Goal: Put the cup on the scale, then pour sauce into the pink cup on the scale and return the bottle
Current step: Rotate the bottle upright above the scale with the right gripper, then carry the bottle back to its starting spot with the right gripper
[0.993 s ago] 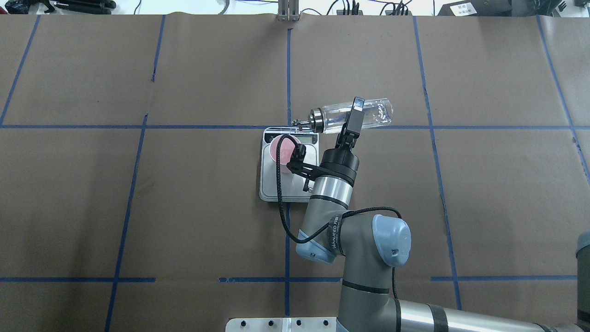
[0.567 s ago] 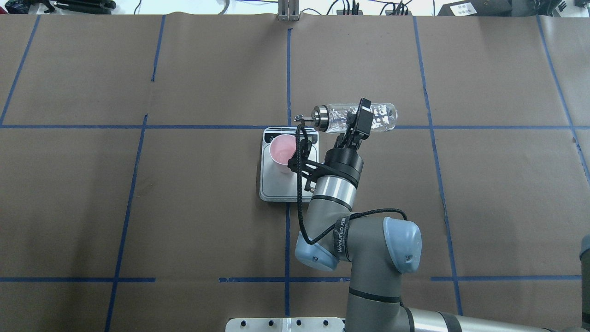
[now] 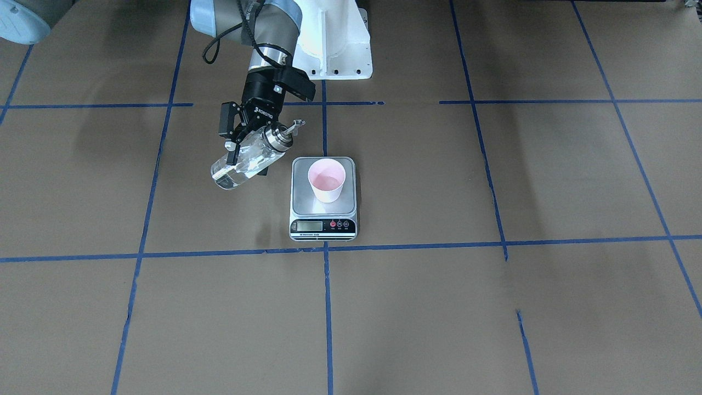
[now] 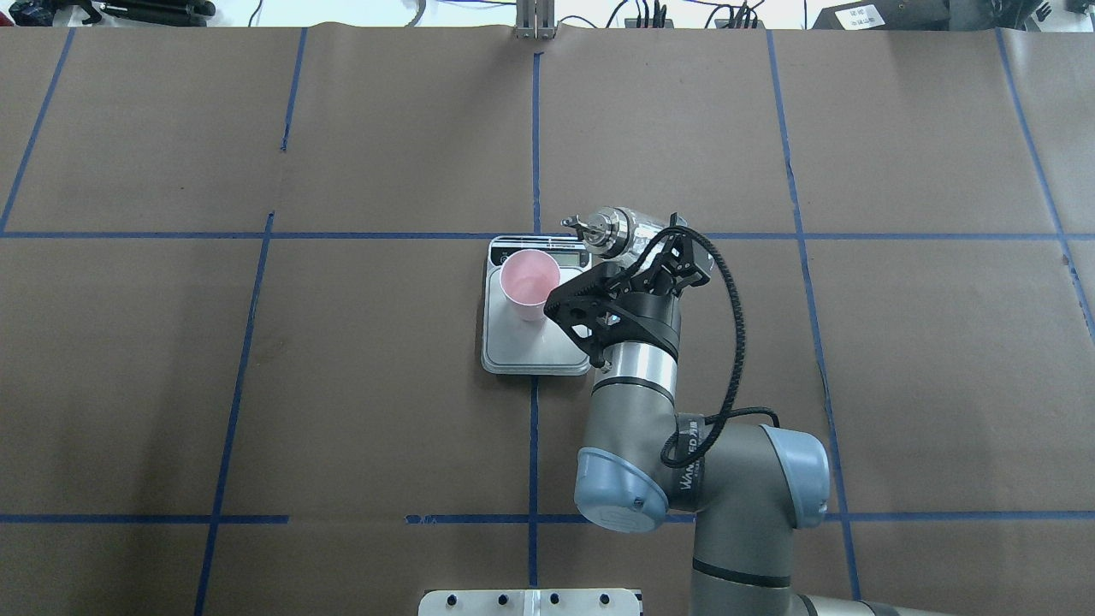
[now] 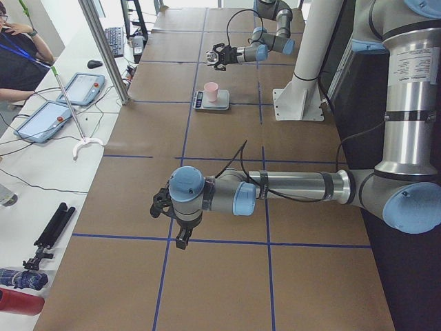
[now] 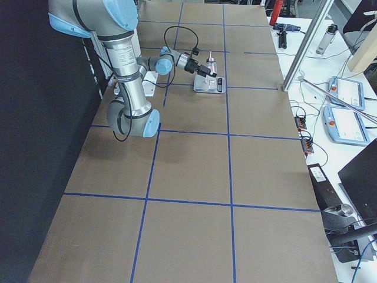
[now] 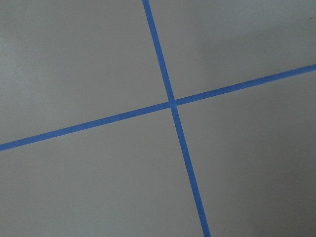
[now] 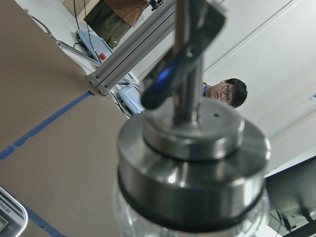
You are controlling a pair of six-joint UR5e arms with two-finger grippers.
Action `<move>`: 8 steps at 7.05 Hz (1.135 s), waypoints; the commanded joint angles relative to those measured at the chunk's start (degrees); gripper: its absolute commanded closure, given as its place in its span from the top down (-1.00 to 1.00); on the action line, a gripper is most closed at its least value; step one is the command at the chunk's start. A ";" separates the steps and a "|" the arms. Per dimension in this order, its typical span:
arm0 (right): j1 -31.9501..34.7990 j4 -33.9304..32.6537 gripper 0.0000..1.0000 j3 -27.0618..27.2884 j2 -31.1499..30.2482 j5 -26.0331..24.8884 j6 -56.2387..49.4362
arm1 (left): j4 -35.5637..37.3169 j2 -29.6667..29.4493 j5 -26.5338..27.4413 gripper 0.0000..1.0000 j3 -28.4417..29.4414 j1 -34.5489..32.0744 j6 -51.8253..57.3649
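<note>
One second has been enough for the bottle (image 4: 629, 233) to swing from lying on its side, spout reaching over the far edge of the scale (image 4: 530, 349) toward the cup (image 4: 530, 282), up to a partly raised tilt with the metal spout pointing up and away. It now hangs in the air just off the scale's far right corner, as the robot sees it, with the right arm's jaws closed round its glass body. What looks like clear sauce (image 3: 230, 174) sits in the bottle's lower part. The cup stands upright on the steel platform, toward its far end. I judge the pour over, with only the bottle's return to the counter (image 4: 855, 342) left. The left arm's jaws hang well apart from all this, and I cannot tell whether they are open or closed.
</note>
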 commanded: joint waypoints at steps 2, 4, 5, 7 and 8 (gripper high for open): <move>0.25 26.86 -1.00 5.95 -8.72 6.96 -0.06 | -0.35 -0.01 0.09 1.00 -0.83 0.00 0.01; 0.25 41.56 -1.00 5.61 -13.64 8.10 1.34 | -0.79 0.08 0.09 1.00 -0.84 0.00 0.01; 0.25 45.02 -1.00 5.52 -16.01 9.33 6.05 | -0.79 0.17 0.09 1.00 -0.92 -0.09 0.10; 0.33 45.76 -1.00 5.43 -18.48 9.43 15.73 | -0.88 0.08 0.09 1.00 -0.92 -0.09 0.10; 0.33 45.67 -1.00 5.17 -20.59 9.43 15.93 | -0.79 0.08 0.09 1.00 -0.92 -0.09 0.10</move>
